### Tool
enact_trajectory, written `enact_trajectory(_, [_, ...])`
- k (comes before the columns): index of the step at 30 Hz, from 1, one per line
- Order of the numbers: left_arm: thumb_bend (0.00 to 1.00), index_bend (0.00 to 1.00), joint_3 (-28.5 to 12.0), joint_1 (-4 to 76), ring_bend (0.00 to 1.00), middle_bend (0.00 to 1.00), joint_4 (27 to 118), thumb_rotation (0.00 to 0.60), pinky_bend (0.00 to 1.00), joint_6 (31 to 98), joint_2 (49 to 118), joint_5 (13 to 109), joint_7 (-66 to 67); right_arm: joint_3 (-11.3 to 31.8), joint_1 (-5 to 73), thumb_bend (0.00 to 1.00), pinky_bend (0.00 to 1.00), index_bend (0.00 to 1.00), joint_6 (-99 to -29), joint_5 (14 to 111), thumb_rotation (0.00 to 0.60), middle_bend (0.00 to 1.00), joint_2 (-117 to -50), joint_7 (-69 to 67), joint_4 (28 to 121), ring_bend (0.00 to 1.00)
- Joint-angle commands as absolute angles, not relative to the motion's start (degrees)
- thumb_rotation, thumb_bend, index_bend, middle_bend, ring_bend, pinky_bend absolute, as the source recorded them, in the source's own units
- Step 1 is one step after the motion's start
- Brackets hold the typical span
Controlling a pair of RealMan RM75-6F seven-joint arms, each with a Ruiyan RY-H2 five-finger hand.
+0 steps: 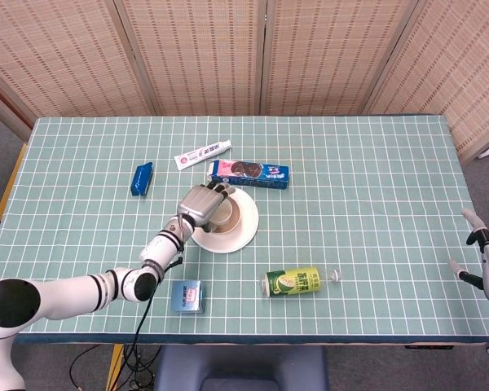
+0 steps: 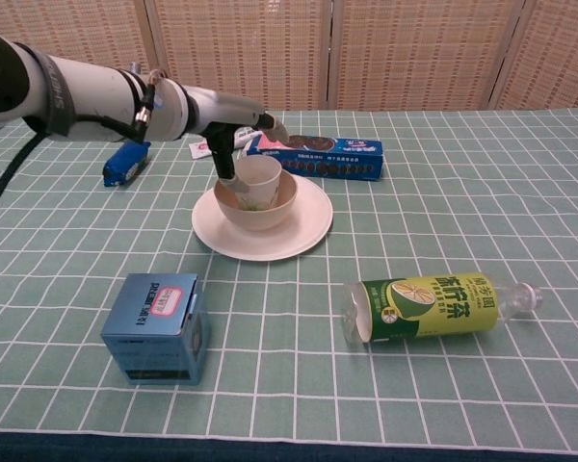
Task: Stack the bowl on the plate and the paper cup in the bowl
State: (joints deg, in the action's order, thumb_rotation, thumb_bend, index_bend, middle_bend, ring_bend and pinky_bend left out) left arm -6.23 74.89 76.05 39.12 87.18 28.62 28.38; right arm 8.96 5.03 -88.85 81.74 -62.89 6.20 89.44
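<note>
The white plate (image 2: 299, 236) lies at the table's middle with the cream bowl (image 2: 275, 207) on it. Inside the bowl the paper cup (image 2: 258, 181) stands upright. My left hand (image 2: 233, 140) hovers at the cup's back left, fingers spread above and behind its rim and the thumb close by its left side, no longer wrapped around it. The head view has the same hand (image 1: 200, 204) over the bowl's (image 1: 238, 218) left edge, beside the cup (image 1: 223, 213). At the table's right edge my right hand (image 1: 487, 262) is empty, its fingers apart.
A green tea bottle (image 2: 429, 306) lies on its side in front of the plate, to the right. A blue box (image 2: 157, 327) stands front left. A blue cookie packet (image 2: 323, 156) lies just behind the plate, a small blue packet (image 2: 126, 161) at left, a toothpaste tube (image 1: 202, 154) behind.
</note>
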Motion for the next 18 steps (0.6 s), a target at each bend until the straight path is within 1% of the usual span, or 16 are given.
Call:
enact_trajectory(1, [0.27, 0.09, -6.9, 72.9, 0.02, 0.06, 78.9, 0.600, 0.25, 41.5, 85.0, 30.5, 26.5, 9.0, 5.0, 0.03, 0.68, 0.17, -88.9, 81.7, 0.600, 0.50, -62.8, 6.1, 89.5, 0.47])
enact_trajectory(4, [0.27, 0.09, -6.8, 70.5, 0.02, 0.06, 82.4, 0.600, 0.25, 44.3, 82.4, 32.5, 25.1, 9.0, 4.9, 0.03, 0.68, 0.17, -89.1, 81.7, 0.600, 0.50, -62.8, 6.0, 89.4, 0.47])
enact_trajectory(8, [0.27, 0.10, -5.6, 67.0, 0.02, 0.06, 87.1, 0.600, 0.25, 48.5, 78.5, 34.5, 24.5, 9.0, 4.7, 0.03, 0.68, 0.17, -89.1, 81.6, 0.600, 0.50, -62.8, 5.7, 89.3, 0.47])
enact_trajectory(13, [0.27, 0.12, -4.6, 61.3, 0.02, 0.06, 92.2, 0.600, 0.25, 56.5, 74.9, 37.3, 23.1, 8.9, 4.8, 0.03, 0.68, 0.17, -88.7, 81.6, 0.600, 0.50, -62.5, 5.5, 89.3, 0.47])
enact_trajectory(16, [0.27, 0.13, -3.9, 57.6, 0.02, 0.06, 95.0, 0.600, 0.25, 61.0, 72.8, 39.5, 21.9, 8.2, 5.0, 0.03, 0.68, 0.17, -87.2, 82.0, 0.600, 0.50, -61.3, 4.5, 89.9, 0.47])
enact_trajectory(18, [0.27, 0.13, -3.0, 54.5, 0.02, 0.06, 96.5, 0.600, 0.25, 64.1, 71.6, 41.7, 20.8, 7.7, 5.1, 0.03, 0.67, 0.17, -86.3, 82.4, 0.600, 0.49, -60.4, 3.8, 90.5, 0.45])
